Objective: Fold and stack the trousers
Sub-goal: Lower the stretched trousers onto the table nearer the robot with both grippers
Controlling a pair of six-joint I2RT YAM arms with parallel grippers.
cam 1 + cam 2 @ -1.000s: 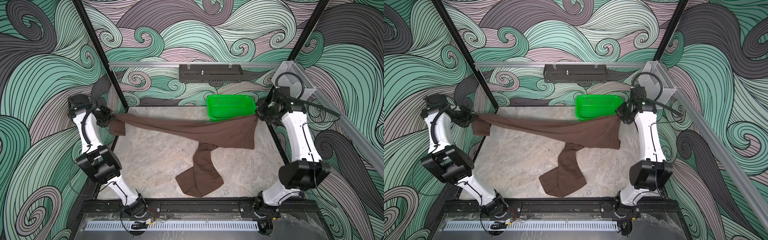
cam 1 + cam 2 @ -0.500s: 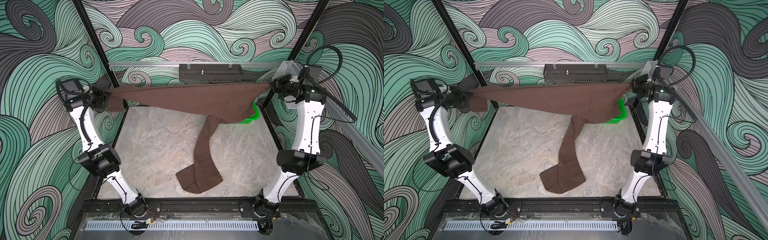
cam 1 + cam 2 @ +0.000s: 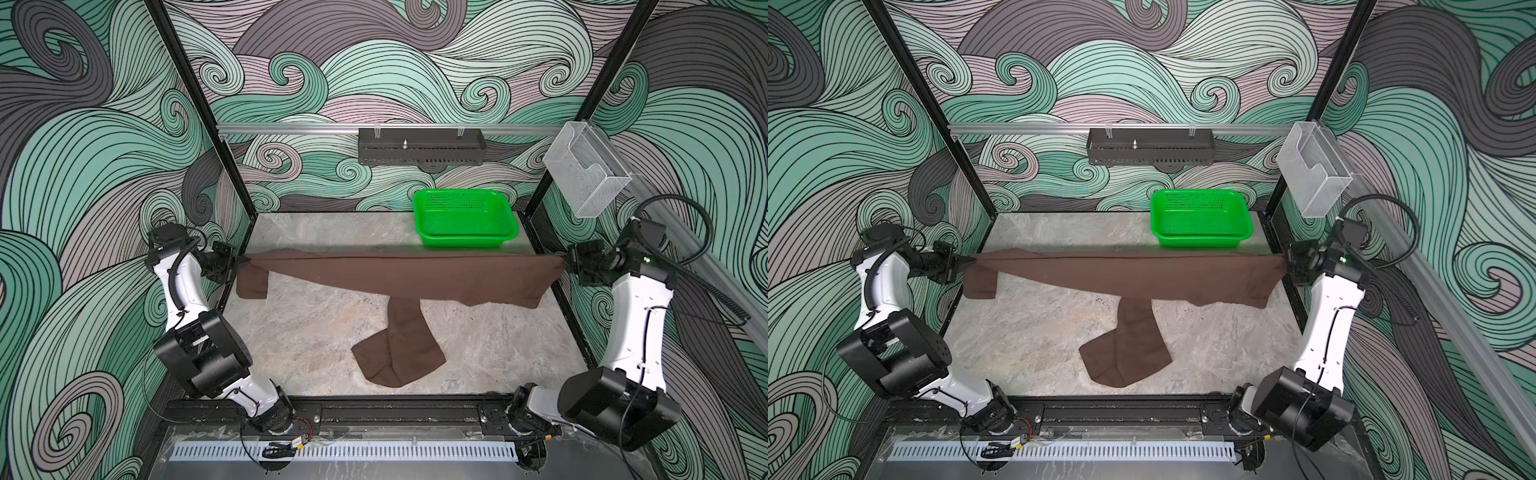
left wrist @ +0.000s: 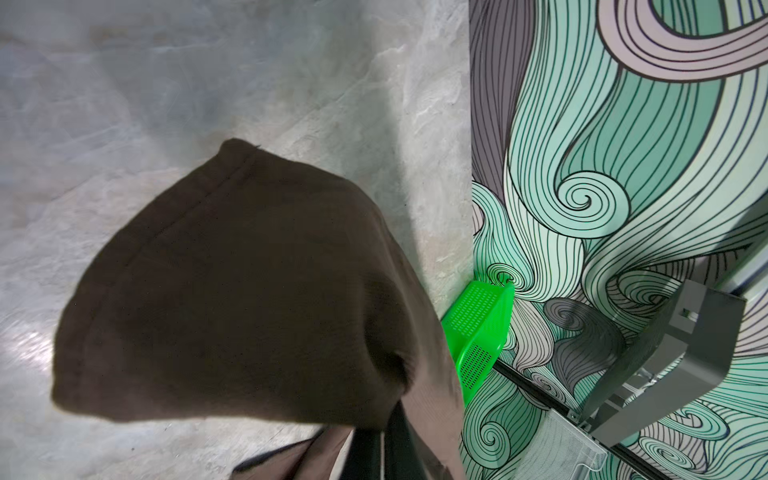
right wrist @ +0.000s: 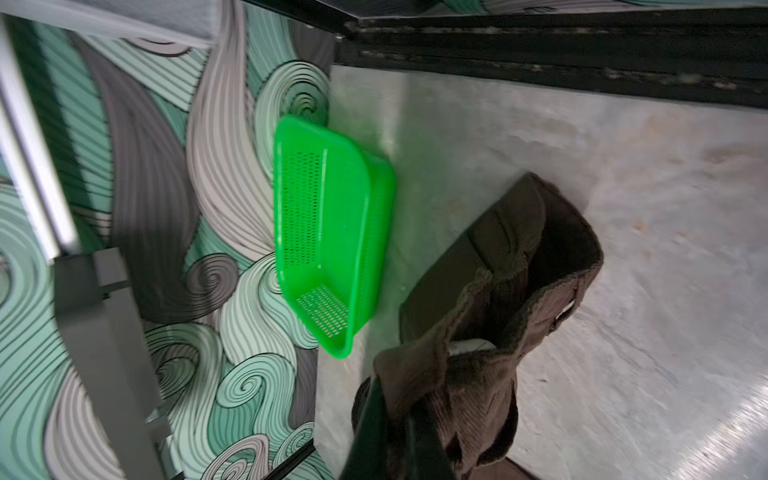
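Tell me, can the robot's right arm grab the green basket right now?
Probably not just now. The right pincer is shut on one end of the trousers, stretched across to the left pincer. The green basket sits near it with nothing between, so it likely could after letting go.

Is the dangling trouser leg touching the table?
Touching. In both top views the loose leg of the trousers lies crumpled on the table.

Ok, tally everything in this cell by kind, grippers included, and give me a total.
brown trousers: 1
green basket: 1
black rack: 1
clear holder: 1
grippers: 2, the left gripper and the right gripper, each shut on the trousers
Total: 6
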